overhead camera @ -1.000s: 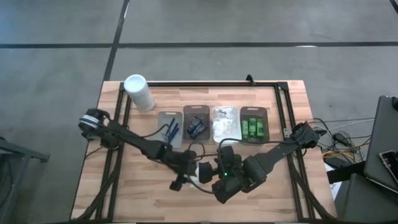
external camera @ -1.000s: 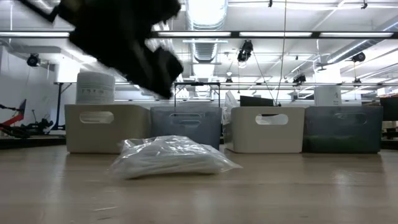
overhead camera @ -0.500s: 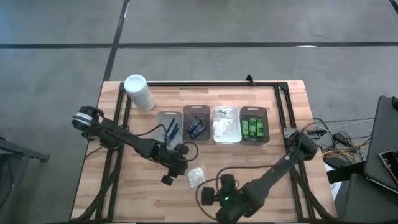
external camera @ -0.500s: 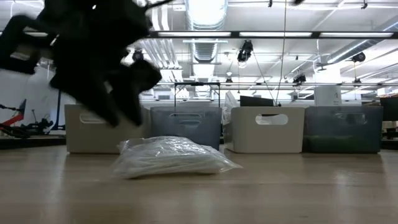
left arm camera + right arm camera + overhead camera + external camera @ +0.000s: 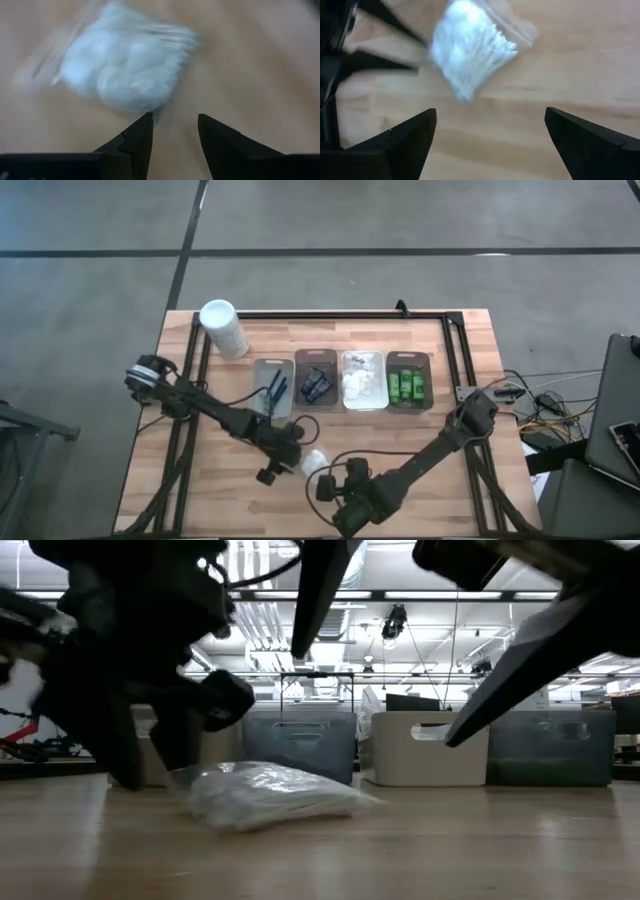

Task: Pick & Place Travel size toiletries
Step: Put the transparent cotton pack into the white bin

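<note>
Toiletries packet [image 5: 313, 463], white and crinkly, lies on my desk [image 5: 220, 490] near the trays' row, my left tool [image 5: 277, 468] just left of it with fingers apart, my right tool [image 5: 326, 486] wide apart just beside it.

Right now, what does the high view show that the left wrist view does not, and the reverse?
Only the high view shows the tall white cylindrical container, the row of four rectangular trays with dark blue sticks, black sachets, white packets and bright green bottles, and the right gripper, open, close beside the packet. Only the left wrist view shows the packet's fine white contents under clear plastic and the left gripper with fingers apart, empty, just short of it. Both show the white crinkly packet lying on the wooden table.
</note>
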Tool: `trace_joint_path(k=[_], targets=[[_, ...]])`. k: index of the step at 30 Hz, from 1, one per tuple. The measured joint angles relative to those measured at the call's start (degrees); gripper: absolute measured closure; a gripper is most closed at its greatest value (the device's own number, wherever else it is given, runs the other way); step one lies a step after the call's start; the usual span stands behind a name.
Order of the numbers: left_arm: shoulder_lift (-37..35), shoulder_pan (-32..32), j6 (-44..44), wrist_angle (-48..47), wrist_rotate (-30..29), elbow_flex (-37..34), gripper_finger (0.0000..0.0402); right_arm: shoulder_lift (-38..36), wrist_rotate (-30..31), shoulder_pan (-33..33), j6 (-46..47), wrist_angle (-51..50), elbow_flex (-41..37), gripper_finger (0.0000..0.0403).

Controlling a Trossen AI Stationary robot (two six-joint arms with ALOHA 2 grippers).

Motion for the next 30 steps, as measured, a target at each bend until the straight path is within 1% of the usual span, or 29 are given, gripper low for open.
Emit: trace_joint_path(k=[2, 3, 9, 15, 22, 26, 30], targets=[[0.0, -0.68, -0.2, 0.49, 2.03, 0.19, 0.0241, -0.39, 0.1, -0.45, -0.05, 0.59, -1.23, 0.0035], [0.04, -1.08, -0.2, 0.67, 2.12, 0.19, 0.0241, -0.5, 0.11, -0.65, -0.05, 0.54, -1.75, 0.0035], [-0.09, -2.92, -0.17, 0.52, 1.82, 0.96, 0.0241, -0.5, 0.18, -1.49, -1.17, 5.48, -5.31, 0.0035], [-0.24, -3.62, -0.52, 0.49, 0.15, 2.2, 0.0241, -0.5, 0.24, -3.74, -1.97, 12.16, -10.52, 0.0035], [-0.24, -3.62, -0.55, -1.55, -0.61, 1.97, 0.0241, -0.53, -0.16, -7.2, -9.87, 13.75, -11.05, 0.0035], [-0.11, -3.62, -0.52, -1.54, -0.73, 1.94, 0.0241, 0.32, -2.79, -8.55, -11.37, 14.7, -11.01, 0.0036], [-0.03, -3.62, -0.1, -1.49, -1.2, 1.92, 0.0241, 0.97, -2.57, -8.86, -13.49, 17.22, -11.01, 0.0051]])
